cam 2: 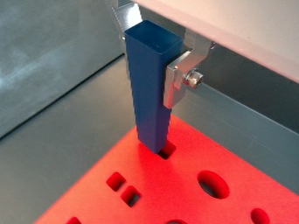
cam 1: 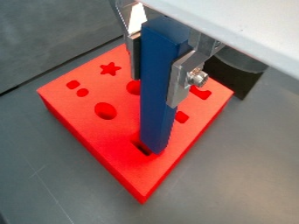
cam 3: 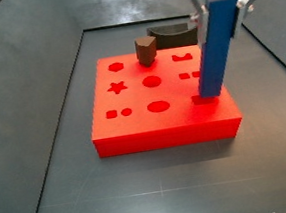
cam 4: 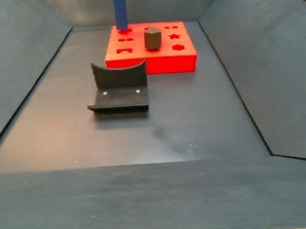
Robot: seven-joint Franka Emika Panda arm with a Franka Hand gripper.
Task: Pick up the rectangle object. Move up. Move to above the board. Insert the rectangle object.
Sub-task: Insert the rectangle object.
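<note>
Between the silver plate fingers of the gripper, which pinch its upper part, stands the tall blue rectangular bar; its lower end hangs just above a slot of the flat red-orange board.

Even, bright overhead light, soft shadows beside the board, faint floor glare, all views reasonably sharp.

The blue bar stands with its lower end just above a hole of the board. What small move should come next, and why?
Probably a short push straight down. The bar is upright in the pincer, and its lower end is just above the rectangular slot in the board, as a side view also suggests. The whole bar is above the board, so it seems not yet seated.
</note>
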